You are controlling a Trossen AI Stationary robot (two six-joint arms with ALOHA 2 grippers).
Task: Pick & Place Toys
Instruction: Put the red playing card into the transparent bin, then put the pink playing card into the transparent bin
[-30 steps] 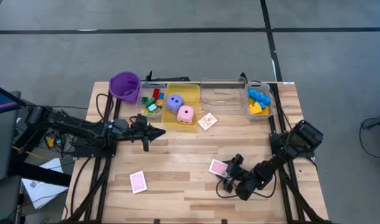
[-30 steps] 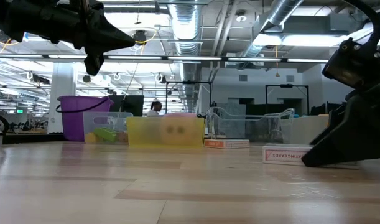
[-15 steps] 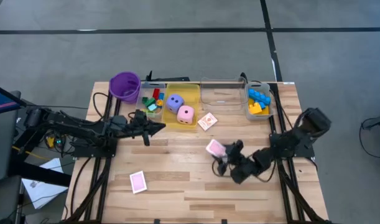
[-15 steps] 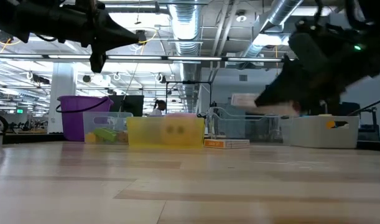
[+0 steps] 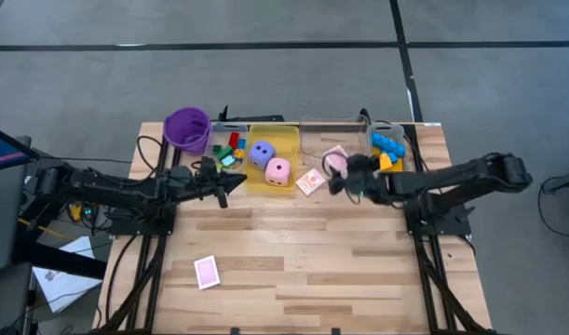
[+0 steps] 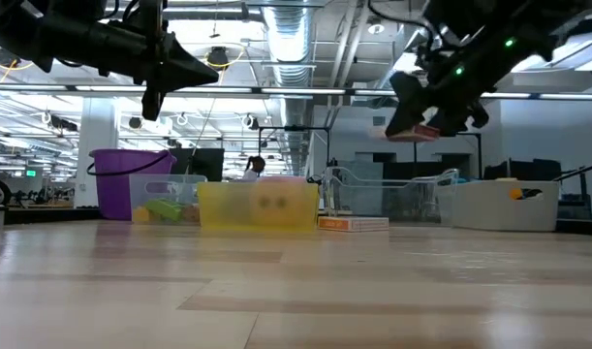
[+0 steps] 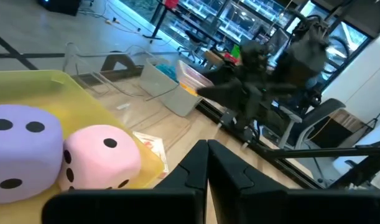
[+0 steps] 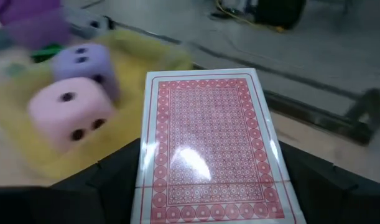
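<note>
1. The right pincer (image 5: 338, 175) is seen raised above the wooden tabletop (image 5: 293, 261), at the front edge of the clear plastic bin (image 5: 332, 140). Its fingers are spread wide around a pink-backed pack of playing cards (image 8: 211, 146), which is held clear of the tabletop.
2. The left pincer (image 5: 230, 187) is observed fully closed and empty, hovering just in front of the yellow plastic bin (image 5: 286, 141).
3. A purple foam die (image 5: 261, 154) and a pink foam die (image 5: 277, 171) are found together inside the yellow bin.
4. A second card pack (image 5: 310, 181) lies flat beside the yellow bin; a third (image 5: 206, 272) lies near the front of the tabletop, well apart.
5. Blue and yellow plastic bricks (image 5: 386, 152) are contained in the small bin on the right.
</note>
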